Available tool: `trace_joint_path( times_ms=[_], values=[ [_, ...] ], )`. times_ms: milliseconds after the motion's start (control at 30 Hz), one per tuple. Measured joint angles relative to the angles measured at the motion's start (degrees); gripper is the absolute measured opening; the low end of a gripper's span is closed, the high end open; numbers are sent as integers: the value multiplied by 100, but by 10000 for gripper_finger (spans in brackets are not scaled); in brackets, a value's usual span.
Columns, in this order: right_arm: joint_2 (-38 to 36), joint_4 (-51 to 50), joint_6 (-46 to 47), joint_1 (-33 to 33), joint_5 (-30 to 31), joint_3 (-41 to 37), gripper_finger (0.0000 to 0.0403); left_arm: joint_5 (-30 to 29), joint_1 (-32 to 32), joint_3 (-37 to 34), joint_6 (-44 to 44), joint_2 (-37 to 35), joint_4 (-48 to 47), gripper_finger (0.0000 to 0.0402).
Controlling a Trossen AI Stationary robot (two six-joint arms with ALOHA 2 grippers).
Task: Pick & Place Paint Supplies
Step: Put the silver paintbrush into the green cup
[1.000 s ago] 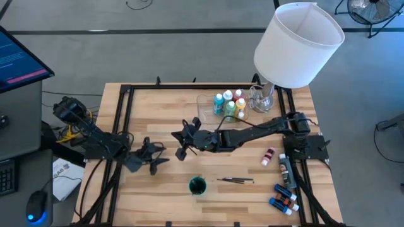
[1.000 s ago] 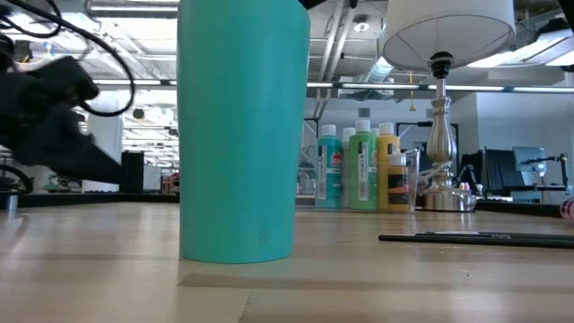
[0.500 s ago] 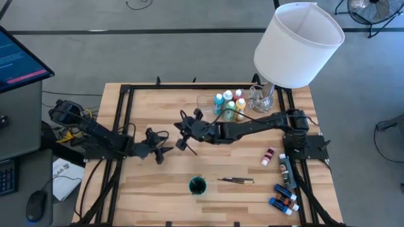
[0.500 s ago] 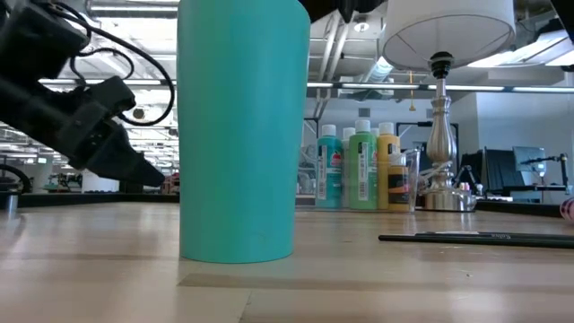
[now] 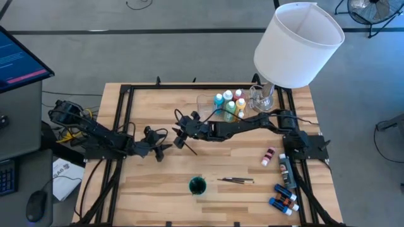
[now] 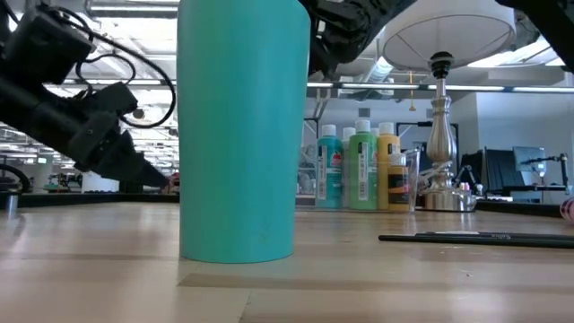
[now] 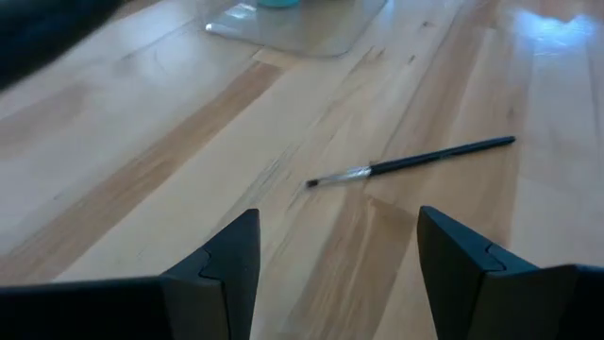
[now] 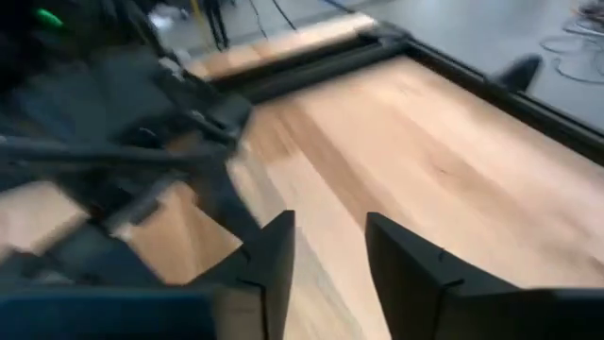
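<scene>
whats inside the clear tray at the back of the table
The clear tray holds white-capped paint bottles: teal, green, yellow and red show. The lampshade covers the area beside it.

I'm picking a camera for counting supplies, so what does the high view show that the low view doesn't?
Only the high view: the small bottles at the table's right edge, and the whole of both arms, with left gripper and right gripper open, facing each other mid-table. Only the low view: the room behind. Both: the teal cup, the tray's bottles, a brush, the lampshade.
</scene>
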Motion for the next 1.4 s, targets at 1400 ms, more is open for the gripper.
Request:
trace_joint_path(
  times_ms=[1400],
  values=[
    [901, 897, 323, 645, 1366, 32, 149, -1104, -1556, -346, -726, -7, 102, 186]
  ],
)
